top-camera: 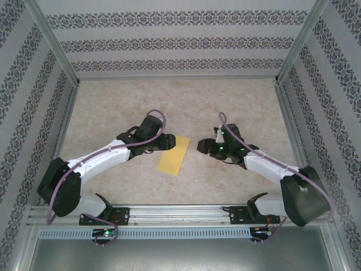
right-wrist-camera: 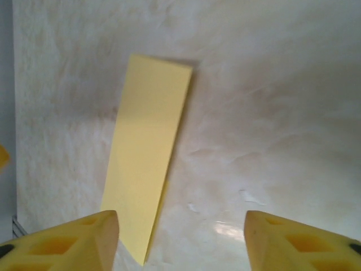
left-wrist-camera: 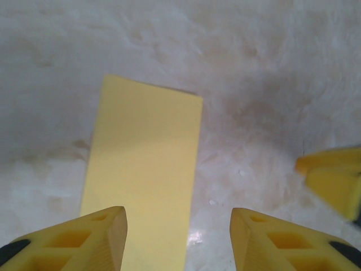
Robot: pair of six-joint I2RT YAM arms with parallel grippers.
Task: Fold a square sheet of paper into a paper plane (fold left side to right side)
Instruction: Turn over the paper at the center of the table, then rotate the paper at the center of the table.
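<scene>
The square sheet of paper (top-camera: 175,155) is yellow and lies flat on the table, folded in half into a narrow rectangle. My left gripper (top-camera: 169,141) hovers over the sheet's far left end. It is open, and its yellow fingers (left-wrist-camera: 101,237) straddle the paper (left-wrist-camera: 141,175) and bare table without touching the sheet. My right gripper (top-camera: 202,147) stands open just right of the sheet. In the right wrist view the paper (right-wrist-camera: 149,152) lies ahead and left of the gripper (right-wrist-camera: 180,231), with one corner near the left finger (right-wrist-camera: 84,240).
The table (top-camera: 248,107) is a mottled beige surface with patterned walls on three sides and metal posts at the corners. A metal rail (top-camera: 180,213) carrying both arm bases runs along the near edge. The right gripper's fingertip (left-wrist-camera: 333,178) shows at the right of the left wrist view.
</scene>
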